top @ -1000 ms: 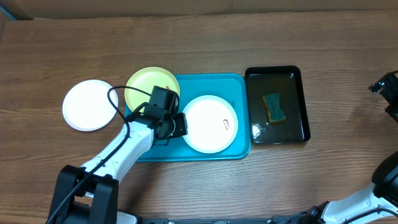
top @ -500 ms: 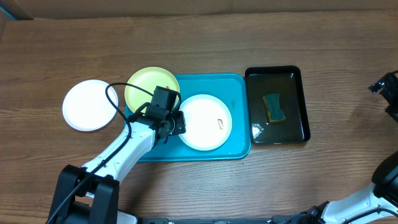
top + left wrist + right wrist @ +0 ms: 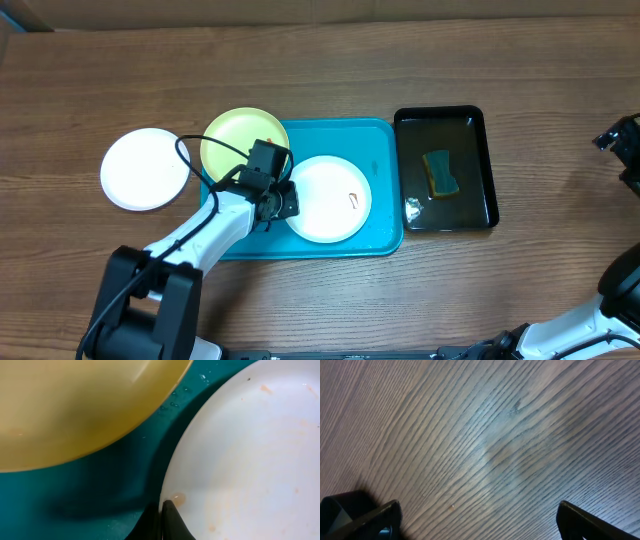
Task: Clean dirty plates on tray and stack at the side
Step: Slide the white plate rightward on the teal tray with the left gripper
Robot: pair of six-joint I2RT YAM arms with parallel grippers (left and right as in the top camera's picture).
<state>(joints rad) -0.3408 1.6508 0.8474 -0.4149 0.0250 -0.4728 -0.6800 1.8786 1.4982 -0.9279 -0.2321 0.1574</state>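
Observation:
On the turquoise tray (image 3: pixel 385 150) lies a white plate (image 3: pixel 330 198) with faint reddish smears (image 3: pixel 250 450). My left gripper (image 3: pixel 285 203) (image 3: pixel 162 520) is shut on that plate's left rim. A yellow-green plate (image 3: pixel 238 140) (image 3: pixel 75 405) sits tilted on the tray's back left corner, close to the white plate's edge. Another white plate (image 3: pixel 146 168) rests on the table left of the tray. My right gripper (image 3: pixel 625 140) (image 3: pixel 477 520) hangs open over bare wood at the far right, with nothing between its fingers.
A glossy black tray (image 3: pixel 446 118) holding water and a blue-and-yellow sponge (image 3: pixel 440 173) stands right of the turquoise tray. The left arm's cable loops over the yellow-green plate.
The left gripper has moved slightly left with the white plate's rim in it, sliding the plate left on the tray. The right arm has not moved.

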